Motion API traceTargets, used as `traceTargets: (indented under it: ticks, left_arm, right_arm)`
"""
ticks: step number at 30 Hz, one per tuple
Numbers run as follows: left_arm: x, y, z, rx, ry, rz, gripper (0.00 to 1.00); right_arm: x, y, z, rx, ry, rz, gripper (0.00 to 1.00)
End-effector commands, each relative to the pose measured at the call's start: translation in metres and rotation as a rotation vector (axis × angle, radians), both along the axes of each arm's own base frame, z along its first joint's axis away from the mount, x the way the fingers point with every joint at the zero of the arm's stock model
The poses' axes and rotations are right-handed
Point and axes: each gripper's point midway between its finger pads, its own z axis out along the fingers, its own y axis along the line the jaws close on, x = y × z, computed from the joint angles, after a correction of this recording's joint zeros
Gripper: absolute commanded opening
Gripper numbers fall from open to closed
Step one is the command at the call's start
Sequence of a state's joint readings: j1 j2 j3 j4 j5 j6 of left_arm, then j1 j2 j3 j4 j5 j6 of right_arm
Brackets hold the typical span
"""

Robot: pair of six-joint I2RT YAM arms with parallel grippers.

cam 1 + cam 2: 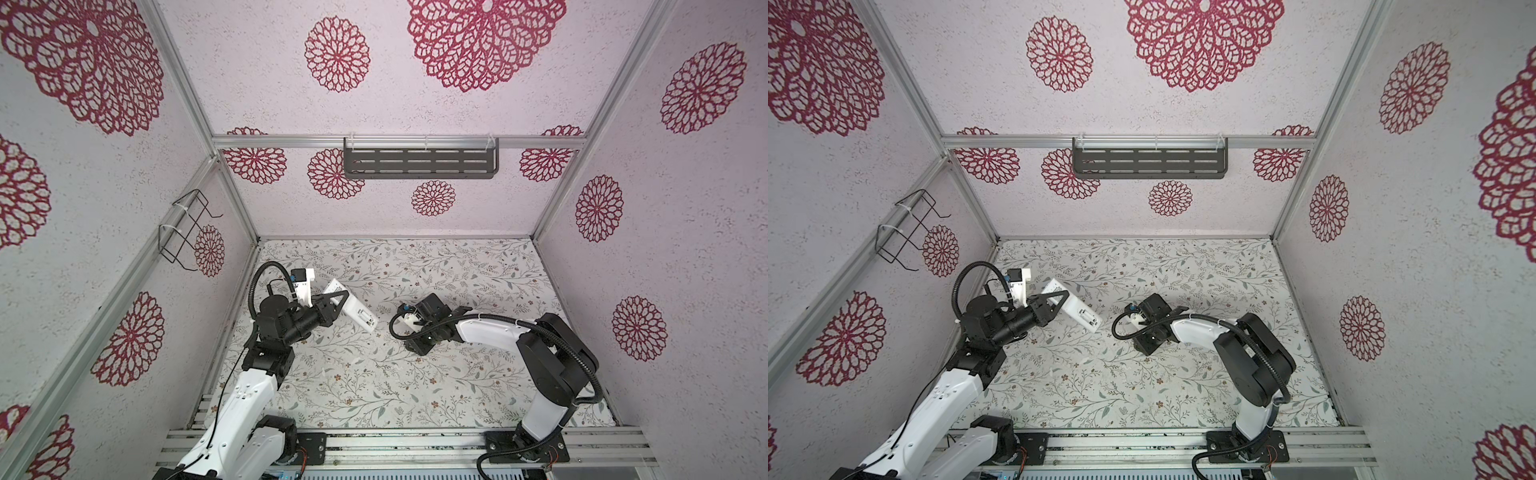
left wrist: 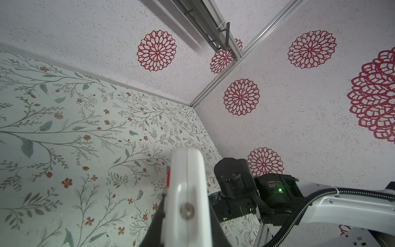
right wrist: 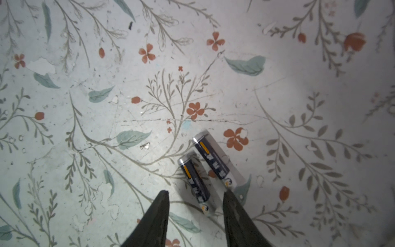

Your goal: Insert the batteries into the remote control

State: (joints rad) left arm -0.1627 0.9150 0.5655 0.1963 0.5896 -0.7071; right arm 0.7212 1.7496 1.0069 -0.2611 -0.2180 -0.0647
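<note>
Closest to the lens, in the left wrist view, the slim white plastic bar of the remote control (image 2: 186, 188) is seen edge-on. It is clenched in the left gripper (image 1: 340, 302) and held tilted above the table, well apart from the other arm. A recess near its free end may be the battery bay, though this cannot be told for certain.

Further right, the right gripper (image 3: 195, 193) hangs low over the two small dark cylindrical batteries with silvery ends (image 3: 213, 159), which lie side by side on the table. Its jaws are parted: one battery lies between them ungripped, the other just beside one fingertip.

The step in hand is judged to be the pick-up of a battery. A closing on that one alone is called for, then a carry across to the remote.

The table's pale floral-printed covering (image 1: 415, 395) is scuffed and chipped. On the white, crimson-rosetted walls (image 1: 374, 216) a black wire rack (image 1: 187, 230) is fixed at left and a dark slotted shelf (image 1: 419, 164) at the back.
</note>
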Motion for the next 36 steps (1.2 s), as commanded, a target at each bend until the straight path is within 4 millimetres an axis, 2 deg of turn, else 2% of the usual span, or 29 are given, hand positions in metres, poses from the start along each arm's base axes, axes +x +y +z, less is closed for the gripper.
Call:
traceTargets:
  ticks: [1, 12, 17, 20, 25, 30, 33, 36]
  left_arm:
    - [0.000, 0.001, 0.008, 0.003, -0.039, 0.001, 0.11]
    - [-0.001, 0.001, 0.008, 0.000, -0.041, -0.002, 0.11]
    - [-0.001, 0.000, 0.008, -0.001, -0.040, -0.005, 0.11]
    - [-0.001, 0.000, 0.009, -0.001, -0.039, -0.005, 0.11]
    - [0.003, 0.003, 0.005, 0.015, -0.029, 0.015, 0.11]
    - [0.017, 0.012, -0.003, 0.024, -0.012, 0.054, 0.11]
    - [0.030, 0.023, -0.001, -0.021, -0.012, 0.069, 0.11]
    - [0.038, 0.034, 0.011, -0.034, -0.051, 0.069, 0.11]
  right_arm:
    - [-0.003, 0.010, 0.007, 0.018, 0.004, 0.051, 0.45]
    - [-0.018, 0.012, -0.001, -0.012, 0.034, 0.069, 0.43]
    - [-0.029, 0.017, 0.005, 0.006, 0.040, 0.091, 0.43]
    - [-0.029, 0.020, 0.011, 0.026, 0.029, 0.074, 0.43]
    - [-0.014, 0.015, 0.030, 0.066, -0.027, -0.015, 0.43]
    - [-0.002, 0.007, 0.069, 0.187, -0.079, -0.060, 0.45]
    - [0.026, -0.011, 0.088, 0.248, -0.123, -0.143, 0.46]
    - [0.059, -0.027, 0.099, 0.298, -0.123, -0.216, 0.46]
